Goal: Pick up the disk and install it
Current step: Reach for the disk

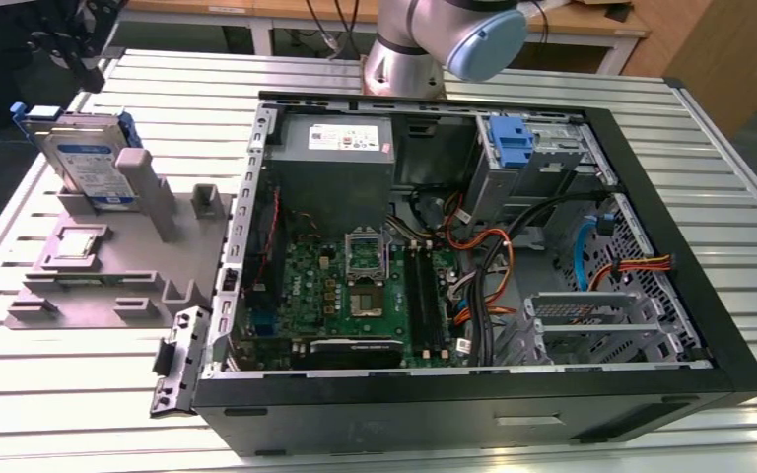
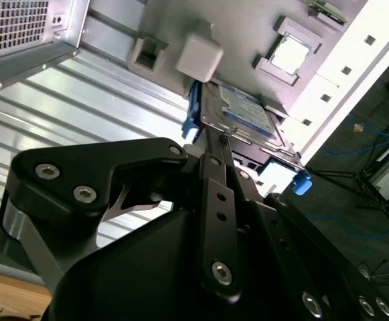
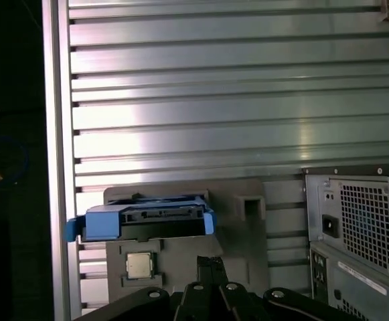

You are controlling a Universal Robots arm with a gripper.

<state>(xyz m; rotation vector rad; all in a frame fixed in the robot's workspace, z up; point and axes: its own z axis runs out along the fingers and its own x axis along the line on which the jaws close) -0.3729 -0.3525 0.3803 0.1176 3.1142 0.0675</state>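
While the gripper [image 3: 211, 267] is hanging with its jaws closed on nothing in the first wrist view, the disk [image 3: 147, 224] is standing on edge in the grey stand [image 1: 115, 281], well apart from it. In the exterior view the disk is sitting at 10 o'clock from the open case [image 1: 484, 414]. I judge the pick-up is in hand, with no grasp made yet. Grasping is calling for parted jaws lined up across the carrier's 2 blue sides.

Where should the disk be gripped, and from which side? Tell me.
Probably by its free top edge, pinched across the carrier's two blue sides, coming straight down from above. The disk stands on edge in the grey holder. Its lower part is seated in that holder, and a post covers part of one face, so the top looks like the only open side.
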